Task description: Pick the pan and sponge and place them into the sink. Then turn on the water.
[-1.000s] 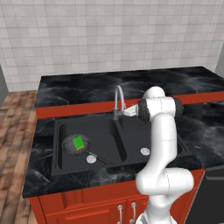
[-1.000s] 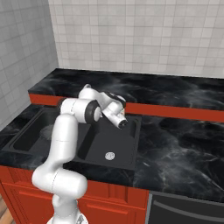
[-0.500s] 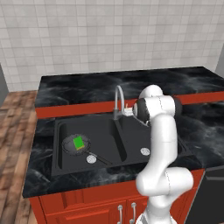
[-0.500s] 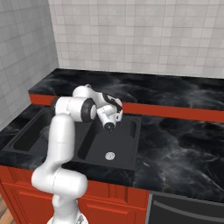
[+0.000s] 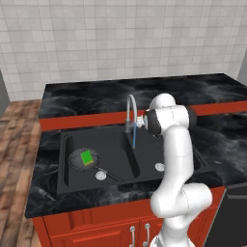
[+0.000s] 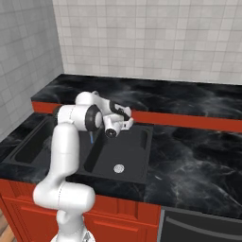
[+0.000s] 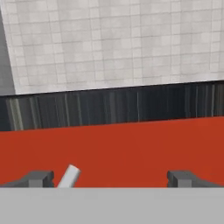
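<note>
Cabinets (image 5: 96,224) of red colour are seen nearest, under the black marble counter (image 5: 219,140). Set into this counter is the sink (image 5: 62,164), black and with two basins. In its left basin the pan (image 5: 86,160) is laid flat, with its thin handle pointing toward the front, and the sponge (image 5: 87,157) is placed inside the pan. Behind the divider the faucet (image 5: 129,108) is raised, and a thin blue stream of water (image 5: 134,137) is seen falling from its spout. The gripper (image 7: 109,178) is held just beside the faucet, to its right, well above and apart from the pan and sponge. Its jaws are spread wide and nothing is held between them. In the hand view a pale grey bar (image 7: 69,176) is seen close to the left fingertip; it cannot be told if it is touched. Farthest, the tiled wall (image 5: 120,38) is seen.
</note>
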